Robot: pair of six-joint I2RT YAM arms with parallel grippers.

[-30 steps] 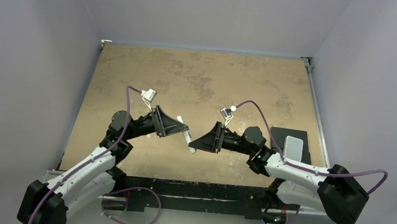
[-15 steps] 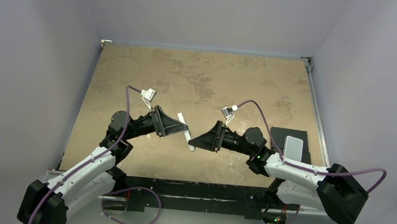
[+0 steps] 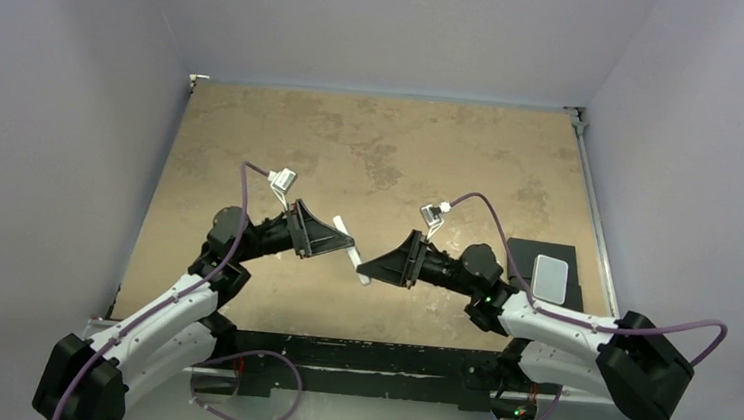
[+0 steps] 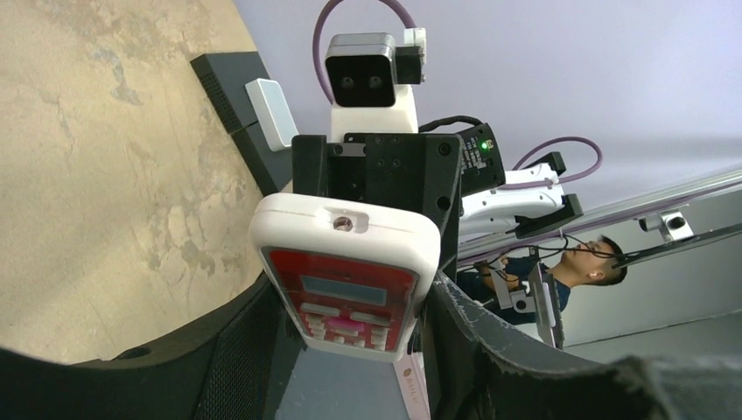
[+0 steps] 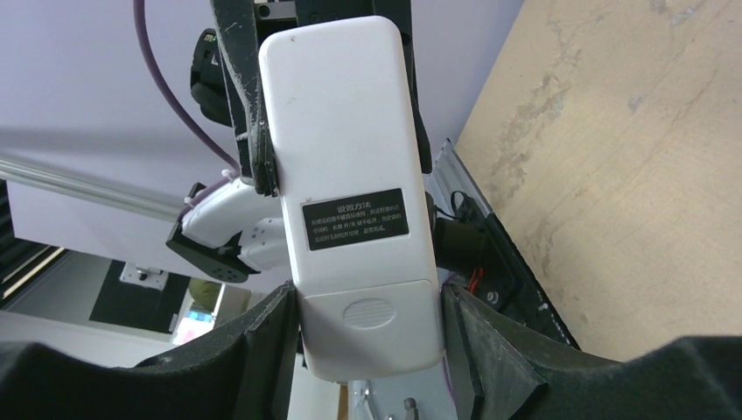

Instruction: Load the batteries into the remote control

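The remote control (image 3: 351, 249) hangs above the table's middle, held from both ends. In the left wrist view its red front (image 4: 343, 296) with the pale screen and buttons faces the camera, and my left gripper (image 4: 352, 325) is shut on its sides. The right wrist view shows its plain white back (image 5: 348, 149) with a black label and the closed battery cover (image 5: 371, 313). My right gripper (image 5: 366, 325) is shut on that cover end. In the top view the left gripper (image 3: 343, 240) and right gripper (image 3: 364, 269) meet tip to tip. The batteries are out of view.
A pale grey block (image 3: 549, 277) lies on a black pad (image 3: 533, 252) at the table's right edge, beside the right arm; the block (image 4: 272, 112) also shows in the left wrist view. The tan table (image 3: 373, 150) stretches far behind the grippers.
The left gripper's jaws have closed onto the remote control. The right arm has barely moved while keeping its grip. The remote has barely moved.
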